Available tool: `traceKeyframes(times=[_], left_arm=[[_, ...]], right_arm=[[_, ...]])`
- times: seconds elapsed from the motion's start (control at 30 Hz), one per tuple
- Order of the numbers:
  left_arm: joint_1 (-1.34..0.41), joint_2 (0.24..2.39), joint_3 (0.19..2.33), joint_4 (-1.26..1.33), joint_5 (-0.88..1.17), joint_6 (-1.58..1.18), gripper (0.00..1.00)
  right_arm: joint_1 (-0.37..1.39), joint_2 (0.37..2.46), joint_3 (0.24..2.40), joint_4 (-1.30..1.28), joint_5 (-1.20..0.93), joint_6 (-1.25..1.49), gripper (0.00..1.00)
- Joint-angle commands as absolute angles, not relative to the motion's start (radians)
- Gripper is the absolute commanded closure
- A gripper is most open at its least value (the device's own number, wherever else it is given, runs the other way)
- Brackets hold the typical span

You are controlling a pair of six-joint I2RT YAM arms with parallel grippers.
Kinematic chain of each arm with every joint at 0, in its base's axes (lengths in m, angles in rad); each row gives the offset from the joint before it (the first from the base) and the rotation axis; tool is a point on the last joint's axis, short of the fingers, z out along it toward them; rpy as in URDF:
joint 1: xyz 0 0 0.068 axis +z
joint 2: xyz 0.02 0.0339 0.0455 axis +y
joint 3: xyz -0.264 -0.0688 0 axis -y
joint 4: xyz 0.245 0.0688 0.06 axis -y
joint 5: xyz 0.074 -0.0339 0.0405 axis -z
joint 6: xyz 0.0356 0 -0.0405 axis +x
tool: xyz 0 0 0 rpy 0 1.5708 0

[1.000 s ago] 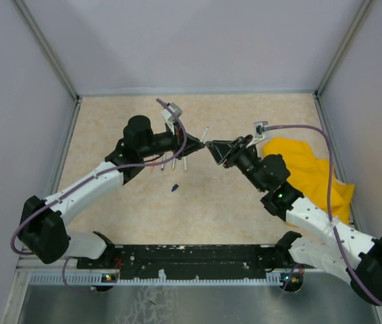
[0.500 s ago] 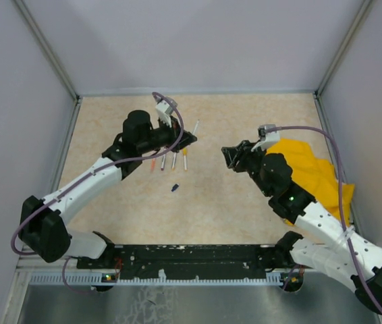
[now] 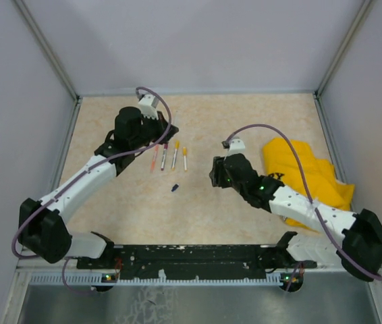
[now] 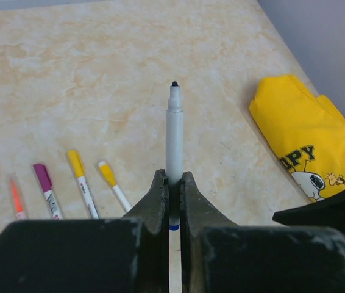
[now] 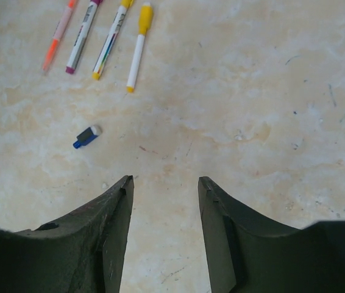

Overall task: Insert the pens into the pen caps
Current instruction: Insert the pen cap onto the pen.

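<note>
Obstacles on desk [image 3: 245, 121]: row of four capped pens [image 3: 169, 156] at centre-left; loose dark blue cap [image 3: 175, 187] just below them; yellow cloth [image 3: 306, 172] at right. Bare desk lies between pens and cloth.

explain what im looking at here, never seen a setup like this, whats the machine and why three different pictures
These are two robot arms bolted at the near edge of a table. One picture comes from a fixed camera above; the other two come from small cameras on each wrist, so you see each arm's own fingers at the bottom.

The left gripper is shut on an uncapped grey pen, tip pointing away. The right gripper is open, holds nothing, and hangs above the table.

On the table lie four capped pens in a row, a small dark blue cap on its own, and a yellow cloth at the right.

The job is putting pens into caps.
</note>
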State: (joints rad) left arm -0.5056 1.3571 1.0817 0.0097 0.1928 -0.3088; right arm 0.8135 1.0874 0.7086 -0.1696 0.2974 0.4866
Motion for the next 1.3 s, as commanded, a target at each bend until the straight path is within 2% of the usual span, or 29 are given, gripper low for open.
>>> traceKeyframes(times=[0.0, 0.4, 0.83, 1.27], left_arm=[[-0.499, 1.314, 1.104, -0.009, 0.082, -0.273, 1.00], [-0.460, 1.298, 1.141, -0.076, -0.010, -0.278, 1.00], [-0.408, 1.272, 1.152, -0.098, -0.037, -0.265, 1.00], [-0.404, 1.252, 1.156, -0.108, -0.082, -0.244, 1.00]], right_arm=[[0.889, 1.184, 0.806, -0.137, 0.385, 0.582, 0.51], [1.009, 1.483, 0.931, -0.052, 0.380, 0.919, 0.47], [1.051, 1.798, 1.302, -0.511, 0.508, 1.261, 0.45], [1.053, 2.003, 1.527, -0.680, 0.520, 1.321, 0.45]])
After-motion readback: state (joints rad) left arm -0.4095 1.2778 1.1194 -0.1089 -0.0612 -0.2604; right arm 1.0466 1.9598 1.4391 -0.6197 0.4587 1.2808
